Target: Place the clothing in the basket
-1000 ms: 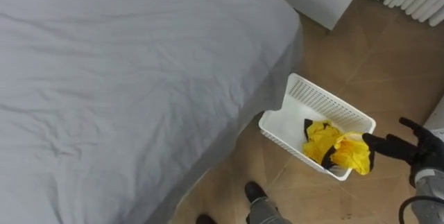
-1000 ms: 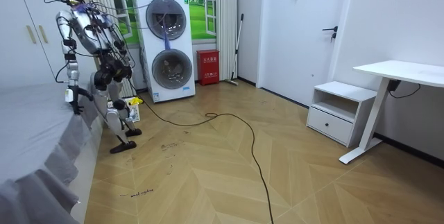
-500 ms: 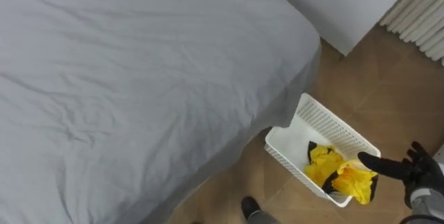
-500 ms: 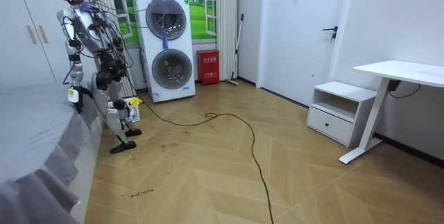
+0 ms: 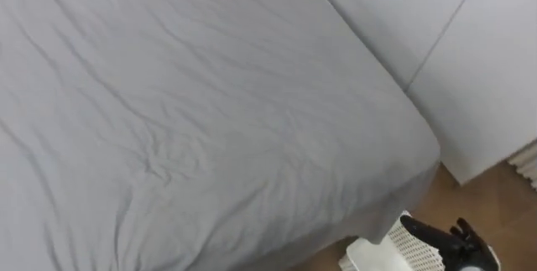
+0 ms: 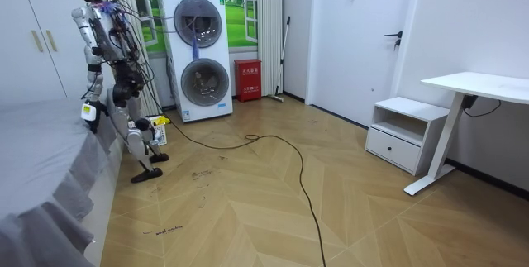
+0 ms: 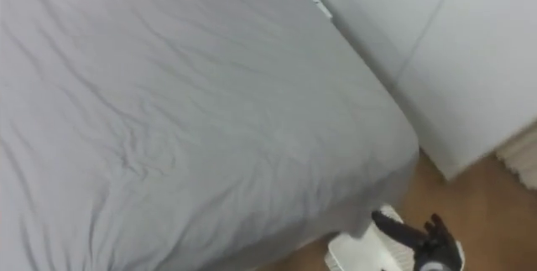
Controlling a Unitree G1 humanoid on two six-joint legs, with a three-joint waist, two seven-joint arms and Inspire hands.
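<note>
The white slatted basket (image 5: 411, 250) (image 7: 352, 252) peeks in at the bottom edge, on the floor beside the bed's corner. My right hand (image 5: 445, 237) (image 7: 415, 236) hovers over it, dark fingers stretched out straight and open, holding nothing. In the room view the basket (image 6: 157, 135) stands by my feet with yellow clothes (image 6: 159, 121) in it. I stand upright at the bed's corner, and my left hand (image 6: 88, 112) hangs at my side near the mattress edge.
A grey-sheeted bed (image 5: 193, 112) spreads across the left. White wardrobe doors (image 5: 470, 61) rise behind its far corner. Stacked washing machines (image 6: 198, 52) stand behind me, and a desk (image 6: 475, 89) with a drawer unit (image 6: 397, 135) stands at the room view's right.
The eye view has swung up over the bed, so the basket slid to the bottom edge and the clothes out of view. In the room view I have straightened up. My right hand stays open by the basket.
</note>
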